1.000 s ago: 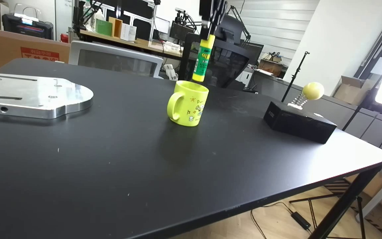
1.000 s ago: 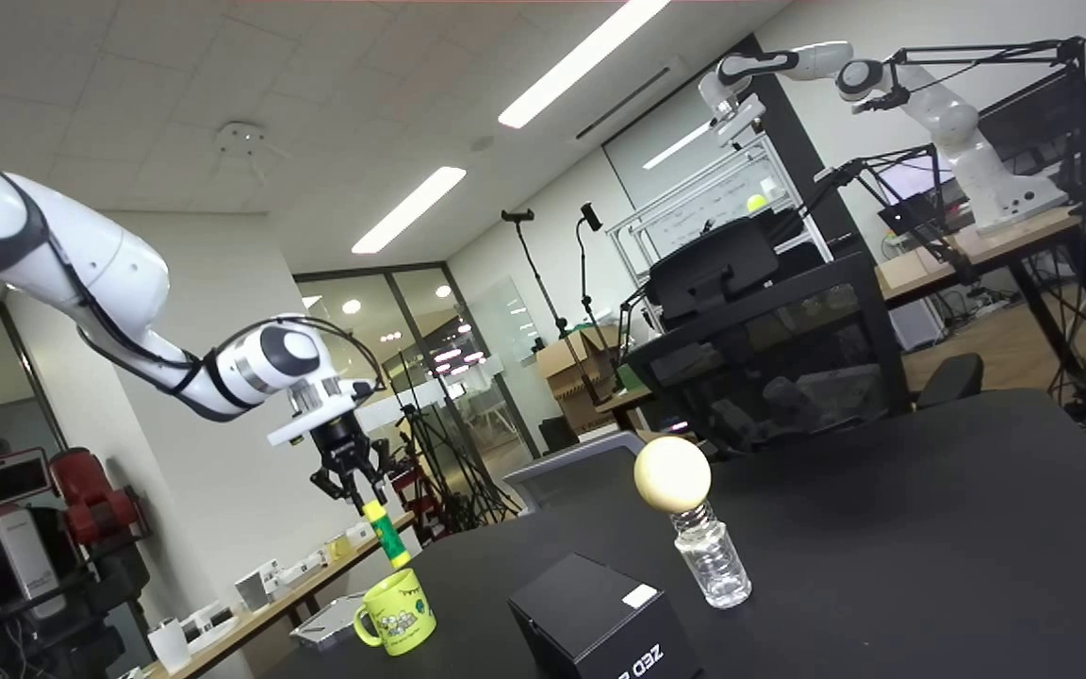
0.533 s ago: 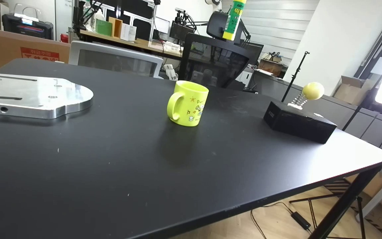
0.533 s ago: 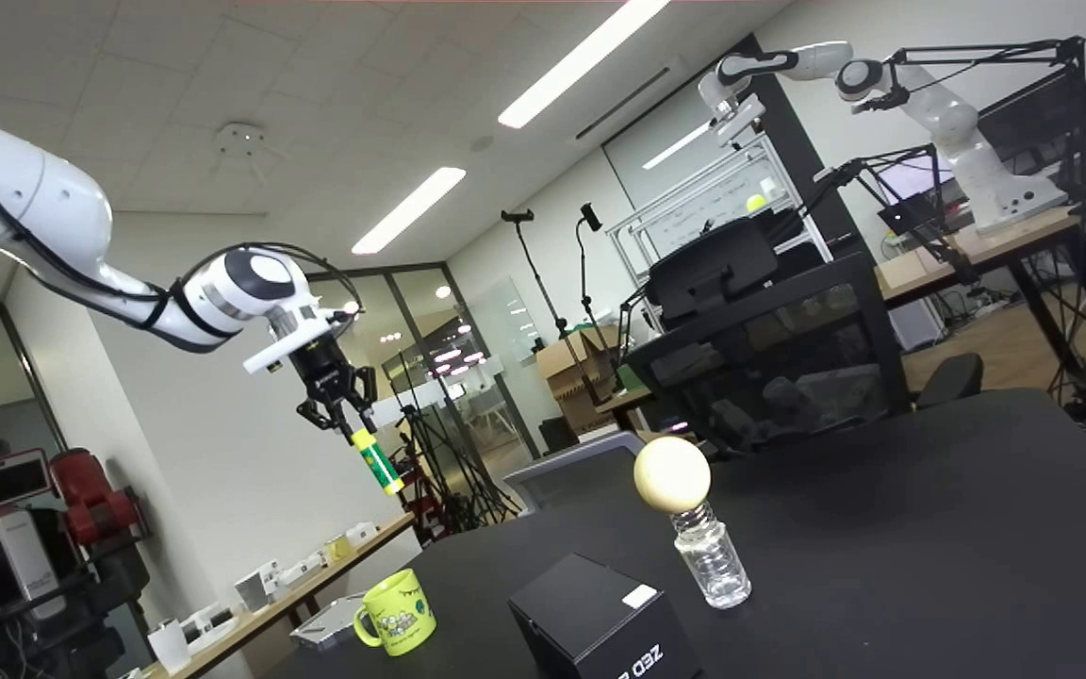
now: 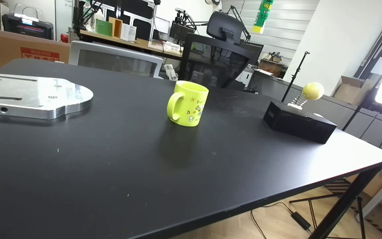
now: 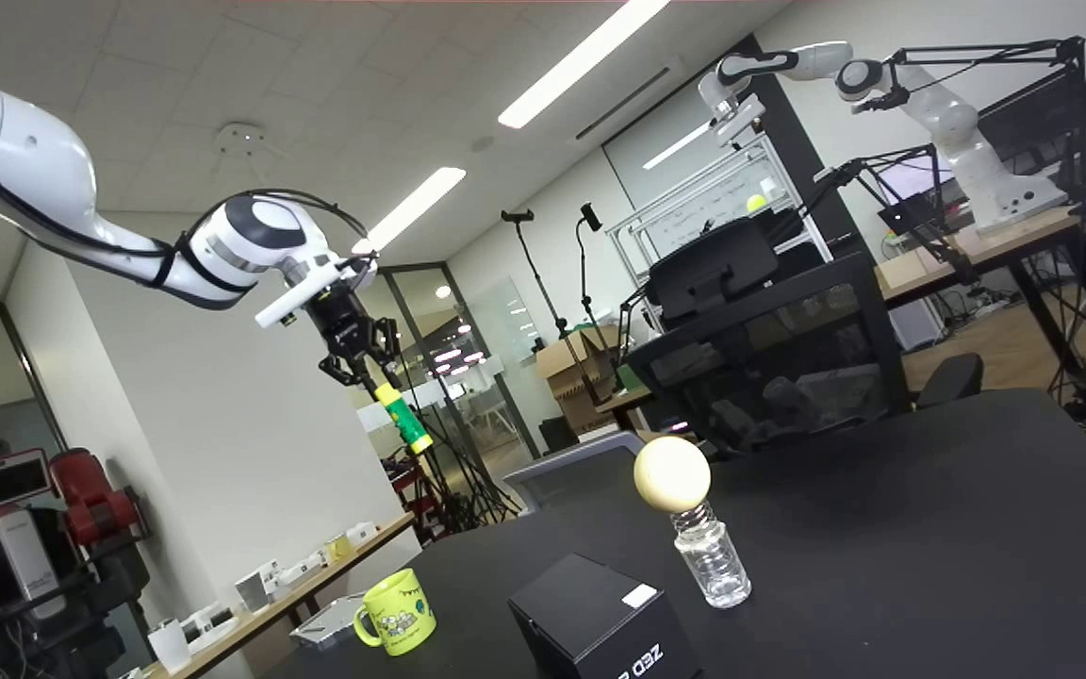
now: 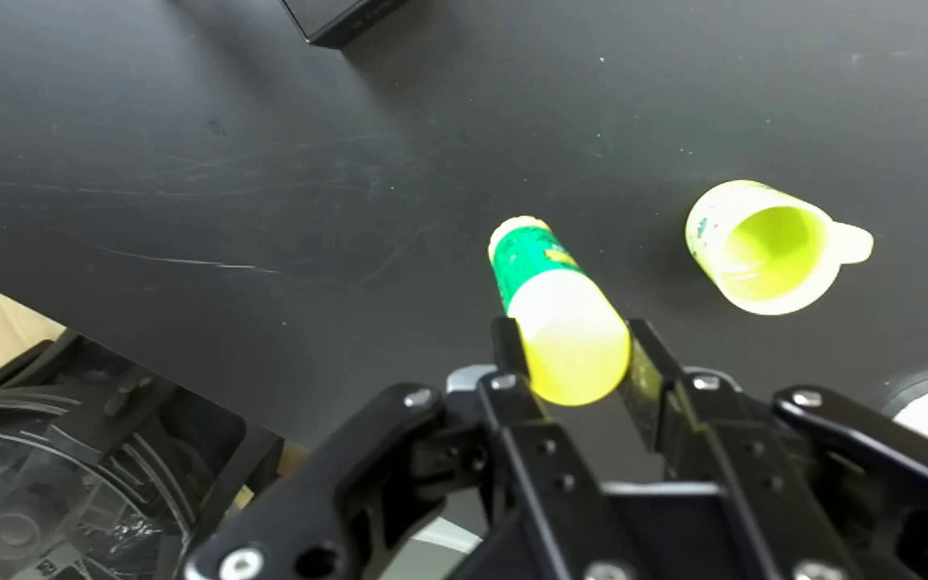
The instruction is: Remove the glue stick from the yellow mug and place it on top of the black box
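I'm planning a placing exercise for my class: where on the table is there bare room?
Bare tabletop lies between the metal plate and the yellow mug, and between that mug and the black box. It's crowded beside the box, where the clear bottle stands nearby.

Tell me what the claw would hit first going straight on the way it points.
Likely the tabletop, touched first by the glue stick the claw holds; exact spot and depth are unclear.

Bright; ceiling lights (image 6: 584, 64) blown out; tabletop corner (image 5: 356, 152) glaring; glue stick (image 7: 554, 304) partly overexposed.
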Robot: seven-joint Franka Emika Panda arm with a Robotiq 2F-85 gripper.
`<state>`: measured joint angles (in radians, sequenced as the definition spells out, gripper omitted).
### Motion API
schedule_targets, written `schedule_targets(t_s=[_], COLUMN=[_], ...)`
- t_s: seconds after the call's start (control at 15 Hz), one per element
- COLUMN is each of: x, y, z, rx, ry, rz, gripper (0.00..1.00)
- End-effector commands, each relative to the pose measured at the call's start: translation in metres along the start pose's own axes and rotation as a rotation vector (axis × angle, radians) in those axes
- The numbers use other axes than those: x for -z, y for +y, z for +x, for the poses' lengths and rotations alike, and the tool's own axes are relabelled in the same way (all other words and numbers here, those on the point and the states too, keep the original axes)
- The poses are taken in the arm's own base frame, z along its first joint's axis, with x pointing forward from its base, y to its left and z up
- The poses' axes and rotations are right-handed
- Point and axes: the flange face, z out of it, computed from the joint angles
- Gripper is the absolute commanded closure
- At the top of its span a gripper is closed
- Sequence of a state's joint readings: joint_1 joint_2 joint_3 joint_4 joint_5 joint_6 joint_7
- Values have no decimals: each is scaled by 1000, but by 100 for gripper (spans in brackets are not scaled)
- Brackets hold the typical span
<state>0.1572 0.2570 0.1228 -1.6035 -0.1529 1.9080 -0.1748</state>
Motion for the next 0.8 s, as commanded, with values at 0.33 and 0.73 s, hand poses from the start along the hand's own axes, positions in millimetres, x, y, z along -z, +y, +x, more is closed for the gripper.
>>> schedule_targets(t_s=[0.33,0.73], x=[0,-4], y=[81,115], z=[-53,-107], rx=[-188,-332], ry=[-31,-47], rz=[12,49], gripper=[92,92])
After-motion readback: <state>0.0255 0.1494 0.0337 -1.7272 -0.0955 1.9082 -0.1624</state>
